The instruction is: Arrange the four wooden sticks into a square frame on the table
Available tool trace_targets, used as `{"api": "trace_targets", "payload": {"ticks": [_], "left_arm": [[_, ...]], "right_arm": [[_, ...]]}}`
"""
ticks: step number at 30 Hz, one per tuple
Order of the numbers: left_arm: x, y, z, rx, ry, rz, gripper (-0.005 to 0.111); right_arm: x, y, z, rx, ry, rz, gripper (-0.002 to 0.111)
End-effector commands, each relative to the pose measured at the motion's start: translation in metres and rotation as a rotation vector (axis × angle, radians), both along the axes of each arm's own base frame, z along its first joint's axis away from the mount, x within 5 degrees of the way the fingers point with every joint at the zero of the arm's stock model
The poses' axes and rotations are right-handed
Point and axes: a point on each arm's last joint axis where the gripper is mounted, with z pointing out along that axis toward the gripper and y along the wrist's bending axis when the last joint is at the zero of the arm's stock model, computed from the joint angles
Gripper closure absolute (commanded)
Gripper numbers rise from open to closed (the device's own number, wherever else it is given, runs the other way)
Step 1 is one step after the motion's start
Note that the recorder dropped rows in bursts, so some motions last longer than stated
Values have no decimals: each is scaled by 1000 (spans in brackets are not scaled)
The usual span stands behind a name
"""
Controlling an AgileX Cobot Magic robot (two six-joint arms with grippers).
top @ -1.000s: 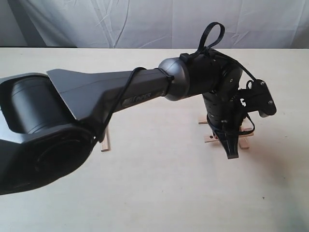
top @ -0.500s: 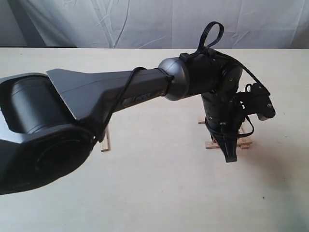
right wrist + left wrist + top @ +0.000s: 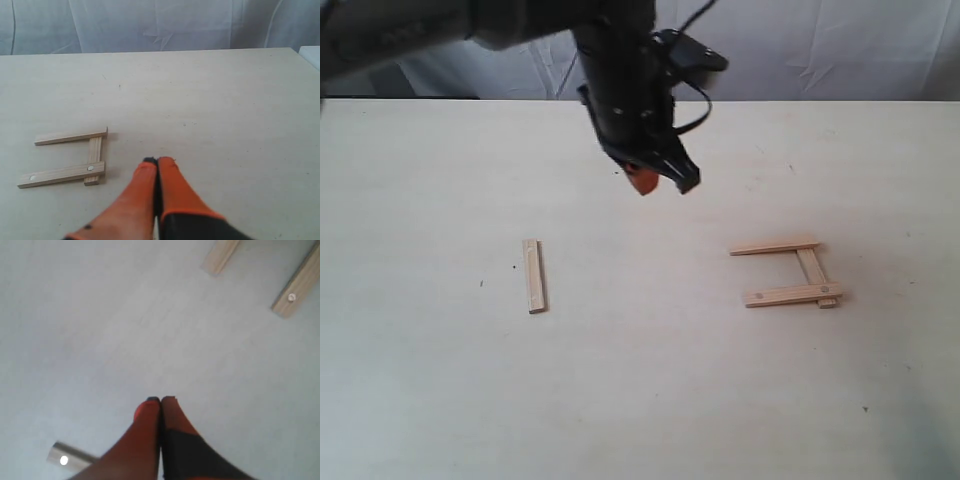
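Pale wood is showing again where my left arm was covering it a second ago: 3 of the 4 wooden sticks (image 3: 790,296) are lying as a U on the right of the table (image 3: 640,400), with 2 long sides bridged by 1 cross piece at the right-hand end and the side toward the middle gaping. I am judging the square frame (image 3: 811,268) to be 1 piece short. The last stick (image 3: 532,276) is lying alone, well apart to the left, untouched. My left claw (image 3: 160,401) is no longer hanging over the U with jaws spread. It is now riding high over the back of the table, left of the middle, tips pointing down and jaws pressed together on nothing. My right claw (image 3: 157,161) is waiting high near the U, likewise closed and empty, sitting outside the exterior view
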Motion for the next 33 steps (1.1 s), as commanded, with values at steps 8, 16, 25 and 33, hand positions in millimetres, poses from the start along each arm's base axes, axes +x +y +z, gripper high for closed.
{"api": "trace_targets", "payload": {"ticks": [8,16,25,33], "left_arm": [[-48,140,26,-172,-3,417,107],[-124,192,31,-252,-213,585,107],[-206,200,37,-417,-426,635,107],[-259,206,43,-479,-588,605,107]], "right_arm": [[0,0,1,2,-17,-7,108],[0,0,1,2,-17,-7,108],[2,-1,11,-1,-137,-12,108],[1,-2,47,-34,-530,-22,108]]}}
